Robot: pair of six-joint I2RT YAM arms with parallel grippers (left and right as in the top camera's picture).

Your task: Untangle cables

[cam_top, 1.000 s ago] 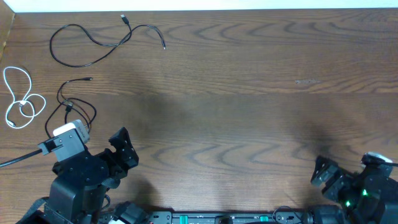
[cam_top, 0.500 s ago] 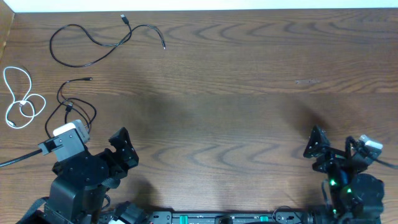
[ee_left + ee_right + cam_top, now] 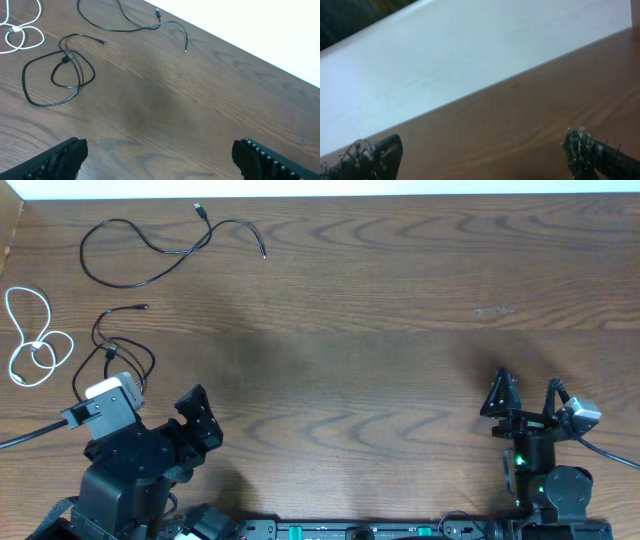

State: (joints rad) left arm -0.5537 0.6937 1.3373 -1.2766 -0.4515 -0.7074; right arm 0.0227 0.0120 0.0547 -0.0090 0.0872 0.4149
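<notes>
Left gripper (image 3: 159, 152) and right gripper (image 3: 481, 150): fingers spread wide, both empty. Three cables lie apart at the table's (image 3: 380, 310) far-left: long black cable (image 3: 190, 250), looped black cable (image 3: 110, 348), white cable (image 3: 40, 352).

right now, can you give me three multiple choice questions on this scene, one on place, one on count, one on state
1. Where on the table do the cables lie?
A) right side
B) left side
C) centre

2. How many cables are white?
A) one
B) two
C) none

3. How are the two pincers?
A) both shut on cables
B) left one holds a cable
C) both open and empty

Answers:
1 B: the long black cable, coiled black cable and white cable all lie on the left part of the table.
2 A: only one cord is white, and the other two are black.
3 C: the left pincer and right pincer each show a wide gap with nothing between the fingers.
</notes>
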